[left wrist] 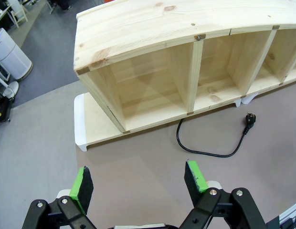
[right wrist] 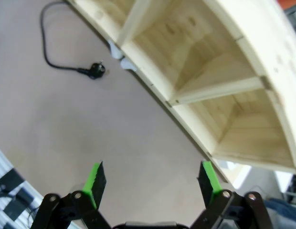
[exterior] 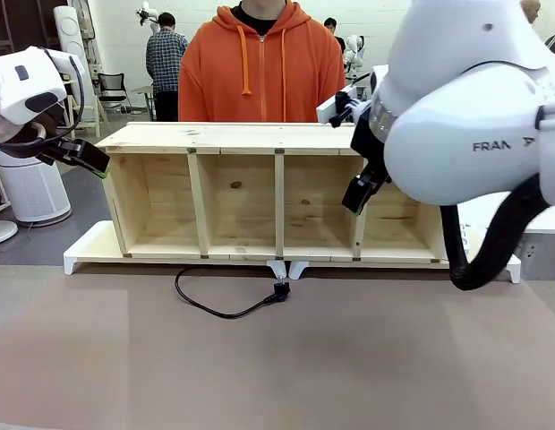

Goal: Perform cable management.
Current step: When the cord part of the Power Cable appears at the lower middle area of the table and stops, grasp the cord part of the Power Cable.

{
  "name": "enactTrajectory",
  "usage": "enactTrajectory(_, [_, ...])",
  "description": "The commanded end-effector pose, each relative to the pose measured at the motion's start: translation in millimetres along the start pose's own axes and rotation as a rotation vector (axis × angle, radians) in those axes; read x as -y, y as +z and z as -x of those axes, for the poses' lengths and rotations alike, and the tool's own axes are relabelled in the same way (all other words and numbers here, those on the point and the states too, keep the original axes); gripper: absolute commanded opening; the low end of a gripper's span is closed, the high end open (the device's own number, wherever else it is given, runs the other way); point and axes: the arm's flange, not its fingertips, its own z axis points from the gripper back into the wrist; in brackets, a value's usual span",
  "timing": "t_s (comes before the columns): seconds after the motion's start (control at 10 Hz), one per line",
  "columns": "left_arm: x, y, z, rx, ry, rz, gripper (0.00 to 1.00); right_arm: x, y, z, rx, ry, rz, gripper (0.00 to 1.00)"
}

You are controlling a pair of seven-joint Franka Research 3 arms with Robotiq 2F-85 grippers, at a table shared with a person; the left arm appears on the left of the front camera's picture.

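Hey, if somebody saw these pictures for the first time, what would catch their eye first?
A long wooden shelf with four open compartments spans the middle of the table, and a person in an orange hoodie stands right behind it. In front of the shelf, a black cable curls loose on the tabletop. The left gripper and right gripper both hang open above the table.

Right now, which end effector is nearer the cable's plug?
Right, likely. The right end effector hovers up and right of the plug; the left end effector hangs far off by the shelf's left end.
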Motion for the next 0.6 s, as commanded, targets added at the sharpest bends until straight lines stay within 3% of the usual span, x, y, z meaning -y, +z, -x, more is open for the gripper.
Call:
enactTrajectory(0.0, [0.4, -1.5, -0.6, 0.002, 0.0, -0.001, 1.0, 3.5, -15.7, -9.5, -0.036, 0.131, -0.083, 1.0])
enactTrajectory(0.5, [0.4, -1.5, -0.6, 0.002, 0.0, -0.001, 1.0, -34.4, -76.6, -38.2, -0.073, 0.3, -0.236, 1.0])
